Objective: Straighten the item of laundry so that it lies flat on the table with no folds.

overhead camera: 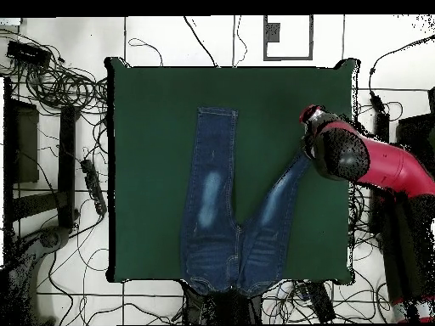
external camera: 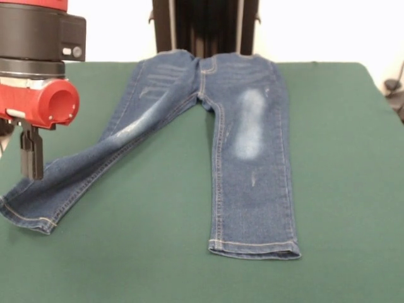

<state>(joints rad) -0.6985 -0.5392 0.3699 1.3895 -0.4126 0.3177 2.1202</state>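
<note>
Blue jeans spread on green counter, one leg splayed toward 8 o'clock; gripper at its cuff, grip state indeterminable.

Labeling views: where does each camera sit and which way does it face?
Front: across the table, facing the robot; jeans spread, arm and gripper at picture's left.
Overhead: above, straight down, base at bottom; red arm enters from picture's right over one leg.
Shared: jeans, table, arm; turned half round.
</note>
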